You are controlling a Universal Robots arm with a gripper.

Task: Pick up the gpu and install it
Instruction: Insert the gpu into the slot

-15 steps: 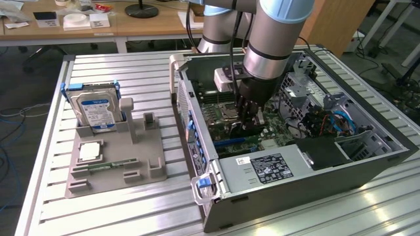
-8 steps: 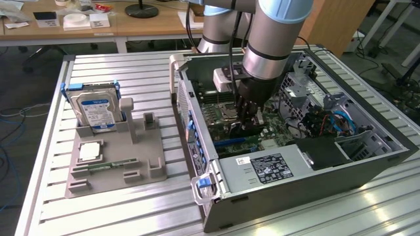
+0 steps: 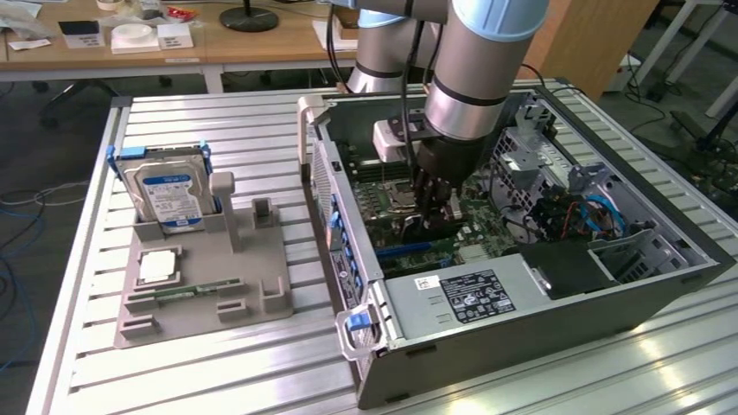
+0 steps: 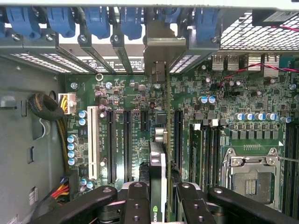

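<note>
1. The end effector is lowered inside the open computer case, just above the motherboard.
2. In the wrist view the end effector is closed on the gpu, its black fingers pressed against both faces of the thin card.
3. The gpu stands on edge over the motherboard, running between the long black expansion slots, with its pale metal bracket up against the case's rear slot openings beside the blue clips.
4. The empty processor socket lies off to one side of the card.
5. On the slatted metal surface, at the exterior view's left, a grey holder tray carries a blue-labelled hard drive standing upright, a small silver chip and a green memory stick.
6. The power supply sits at the near end of the case.
</note>
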